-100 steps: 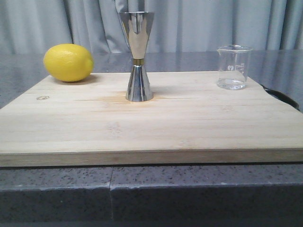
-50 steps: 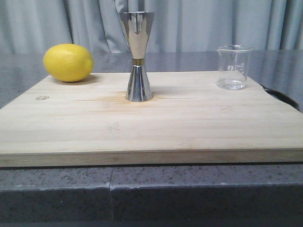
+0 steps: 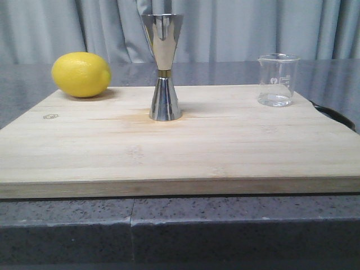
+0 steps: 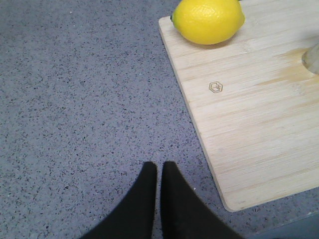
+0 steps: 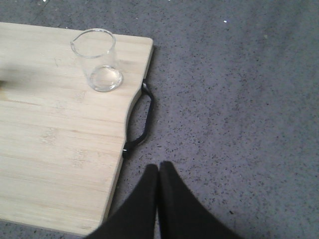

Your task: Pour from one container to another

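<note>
The clear glass beaker [image 3: 277, 80] stands upright at the back right of the wooden board [image 3: 180, 152], with a little clear liquid at its bottom; the right wrist view shows the beaker [image 5: 97, 60] near the board's corner. The polished steel jigger [image 3: 163, 67] stands upright at the board's back middle; only its base edge [image 4: 312, 58] shows in the left wrist view. My left gripper [image 4: 159, 167] is shut and empty over the grey counter left of the board. My right gripper [image 5: 159, 167] is shut and empty over the counter right of the board, apart from the beaker.
A yellow lemon [image 3: 81, 74] lies at the board's back left corner, also seen as the lemon [image 4: 208, 21] in the left wrist view. A black handle [image 5: 141, 124] sticks out from the board's right edge. Grey speckled counter [image 4: 84, 99] surrounds the board; curtains hang behind.
</note>
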### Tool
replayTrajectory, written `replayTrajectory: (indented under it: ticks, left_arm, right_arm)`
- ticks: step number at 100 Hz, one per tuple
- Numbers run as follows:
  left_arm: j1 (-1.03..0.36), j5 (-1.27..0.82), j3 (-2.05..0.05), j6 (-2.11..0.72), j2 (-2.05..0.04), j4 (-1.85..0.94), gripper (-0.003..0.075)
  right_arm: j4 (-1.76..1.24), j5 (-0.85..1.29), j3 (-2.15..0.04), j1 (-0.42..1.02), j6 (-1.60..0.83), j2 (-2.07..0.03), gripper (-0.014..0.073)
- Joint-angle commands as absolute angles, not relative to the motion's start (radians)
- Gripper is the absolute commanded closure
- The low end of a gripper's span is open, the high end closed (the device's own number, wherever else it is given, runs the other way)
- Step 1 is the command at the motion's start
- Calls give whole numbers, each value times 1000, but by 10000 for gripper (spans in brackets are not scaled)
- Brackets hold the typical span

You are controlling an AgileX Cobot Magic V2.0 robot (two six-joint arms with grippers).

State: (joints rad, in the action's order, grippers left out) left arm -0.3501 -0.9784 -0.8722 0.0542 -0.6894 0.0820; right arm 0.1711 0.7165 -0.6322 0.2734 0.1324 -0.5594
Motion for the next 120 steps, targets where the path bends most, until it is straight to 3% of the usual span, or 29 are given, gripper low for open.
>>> replayTrajectory:
  ticks: [1,46,63,85,120]
  left_arm:
    - [-356,-910,-900,67,-690,87,739]
    - [-351,-908,-900,67,-679,79,739]
    - [-236,-833,-856,-21,-568,-47,739]
    - [-76,-441,-570,-64,-367,-51,739]
    - [-36,-130,-114,-64,-57,-53,739]
  right_arm:
    - [186,649,-668,275,123,-559,665]
    - [186,649,-668,275,123,-559,665]
    - [186,649,-668,275,123,-559,665]
    - [186,649,-668,275,123,-559,665]
    - [186,649,-668,275,123,-559,665]
